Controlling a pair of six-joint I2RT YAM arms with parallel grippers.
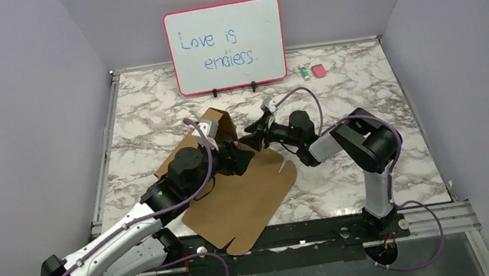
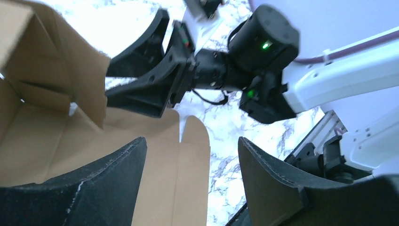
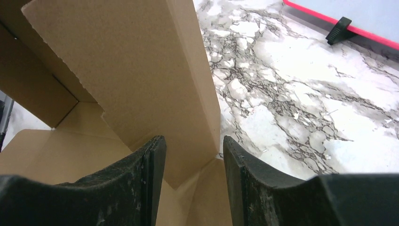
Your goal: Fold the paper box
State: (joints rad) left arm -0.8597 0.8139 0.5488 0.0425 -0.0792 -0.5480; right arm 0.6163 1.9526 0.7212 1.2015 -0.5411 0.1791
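Top view: fixed high at the near side, tilted down across the white-and-grey marbled surface (image 1: 363, 95) to the pink-framed whiteboard (image 1: 225, 45). Left wrist view: close, low, looking past the black left hand (image 2: 192, 143) at the black right hand (image 2: 108, 80). Right wrist view: close, tilted down between its own fingers. All three share the raised flap of the plain brown cardboard paper box (image 1: 235, 202).

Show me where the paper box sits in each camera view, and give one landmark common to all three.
Top external: the paper box lies at centre between the arms, one flap raised.
Left wrist: the paper box fills the left and lower centre.
Right wrist: the paper box fills the left half, flap upright.
Shared landmark: the marble table.
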